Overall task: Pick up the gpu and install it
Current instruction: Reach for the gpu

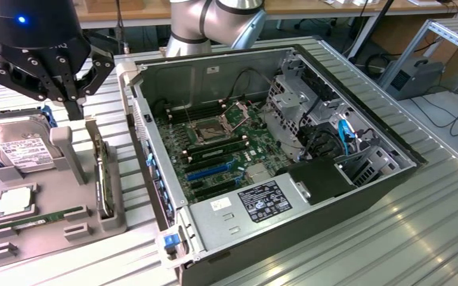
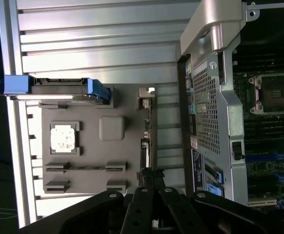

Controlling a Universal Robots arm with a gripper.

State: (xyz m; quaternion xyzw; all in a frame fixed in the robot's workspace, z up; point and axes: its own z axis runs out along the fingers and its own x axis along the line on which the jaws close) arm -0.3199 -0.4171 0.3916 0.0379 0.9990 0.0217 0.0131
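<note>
The gpu [image 1: 99, 173] is a thin dark card standing on edge along the grey holder tray [image 1: 46, 237], on the side nearest the open computer case [image 1: 183, 72]. My black gripper [image 1: 74, 112] hangs well above the tray, over the card's nearer part, fingers shut with nothing between them. In the wrist view the gpu [image 2: 143, 146] appears edge-on, and my shut gripper [image 2: 147, 173] sits over one end of it. The motherboard's blue expansion slots [image 1: 209, 173] lie bare inside the case.
On the tray stand a silver hard drive [image 1: 18, 149] with blue rails, a processor [image 1: 14, 202] and a green memory stick [image 1: 38, 217]. The case's side wall [image 2: 210, 97] rises close beside the tray. Drive cages and cables [image 1: 324, 131] fill the case's far half.
</note>
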